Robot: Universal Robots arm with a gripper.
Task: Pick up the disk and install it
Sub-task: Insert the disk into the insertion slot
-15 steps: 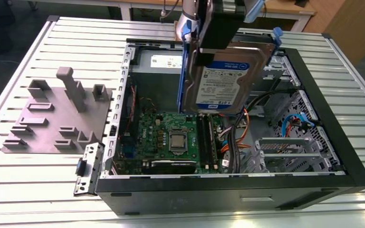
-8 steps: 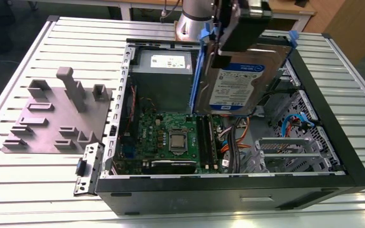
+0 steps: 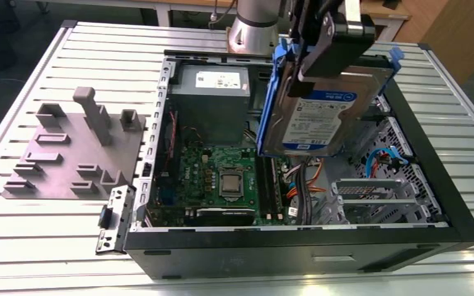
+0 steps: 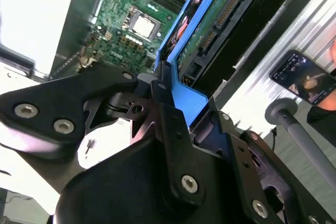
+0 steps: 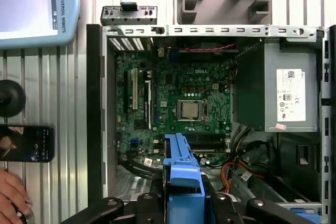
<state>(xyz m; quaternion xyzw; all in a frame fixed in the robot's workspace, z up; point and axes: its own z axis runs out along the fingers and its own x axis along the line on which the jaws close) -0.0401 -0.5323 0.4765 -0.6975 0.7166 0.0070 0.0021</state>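
1. The gripper [image 3: 329,46] is clamping the disk [image 3: 320,117] by its upper end; in the exterior view the drive is hanging near-vertical, label facing the camera, above the open computer case [image 3: 303,237], touching nothing below.
2. In the second wrist view the gripper [image 4: 173,106] is pinching the blue carrier [image 4: 195,24] edge-on, with the connector side of the disk [image 4: 223,11] pointing away from the wrist. The grip is looking firm; no slack visible.
3. In the first wrist view the carrier [image 5: 181,174] is sitting over the lower edge of the motherboard [image 5: 173,93], near the orange cables [image 5: 233,174].
4. Judgement: the drive is lifted but not seated. Doing this step well is a matter of keeping the carrier square to the silver drive cage [image 3: 385,194] at the exterior view's right, so the rails enter straight.
5. Risks: the hanging lower edge catching the cables or the board; the grey power supply [image 3: 212,92] is standing just beside the path.
6. A hand [image 5: 10,192] and a phone [image 5: 26,142] are lying outside the case, well apart from the work.
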